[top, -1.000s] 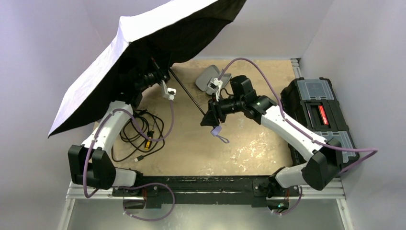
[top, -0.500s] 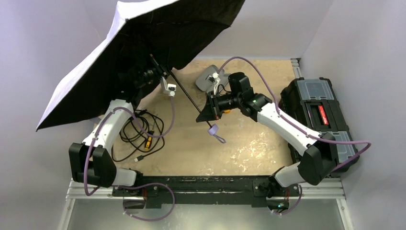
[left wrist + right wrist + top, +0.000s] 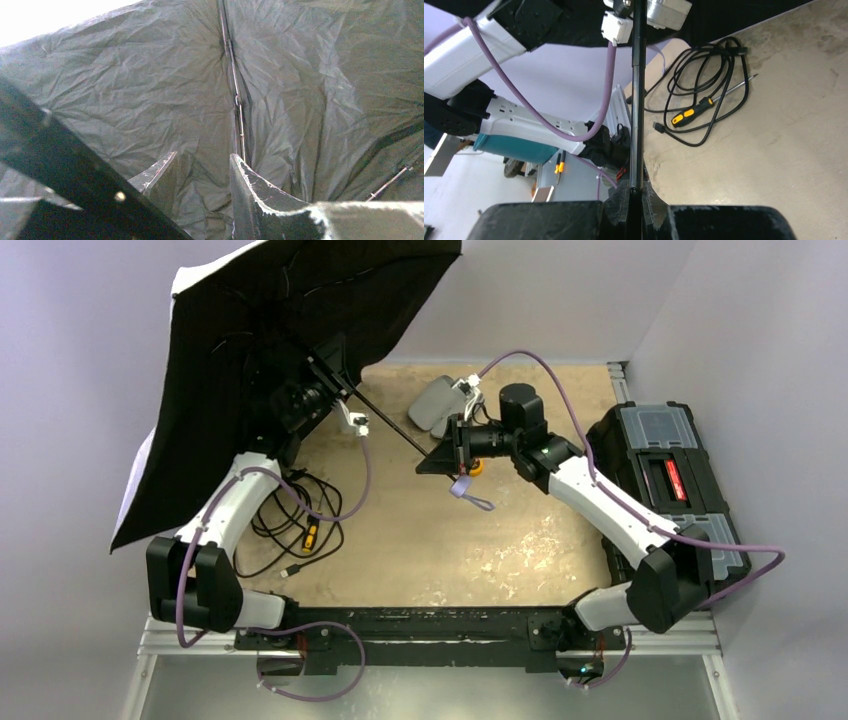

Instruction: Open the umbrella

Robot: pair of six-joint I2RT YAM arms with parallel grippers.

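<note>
The umbrella (image 3: 260, 330) stands open, its black inner side facing the overhead camera and a strip of white showing along the canopy's outer edge. Its thin black shaft (image 3: 390, 425) runs slantwise, from the hub under the canopy at its upper end down to the right claw (image 3: 440, 458) at its lower end.

The right claw is pressed together on the shaft. In the right wrist view the shaft (image 3: 638, 100) rises straight out of the closed fingers (image 3: 621, 200), with no gap on either side. Just past the shaft's lower end, the small lavender handle (image 3: 460, 486) and its strap hang beside that claw, above the tan surface (image 3: 480, 550).

The left claw (image 3: 318, 390) sits at the shaft's upper end, tucked under the canopy. In the left wrist view this claw (image 3: 205, 155) is spread: its two fingers (image 3: 255, 195) stand apart with only crumpled black fabric and one thin metal rib (image 3: 235, 90) showing in the gap, and nothing pinched.

Left of the shaft, a coiled black cable (image 3: 290, 510) lies on the surface, with a yellow-and-black screwdriver (image 3: 691, 111) lying across the coil. Beyond the shaft, near its middle, lies a flat grey case (image 3: 435, 405). Well to the right of the shaft sits a black toolbox (image 3: 665, 480).
</note>
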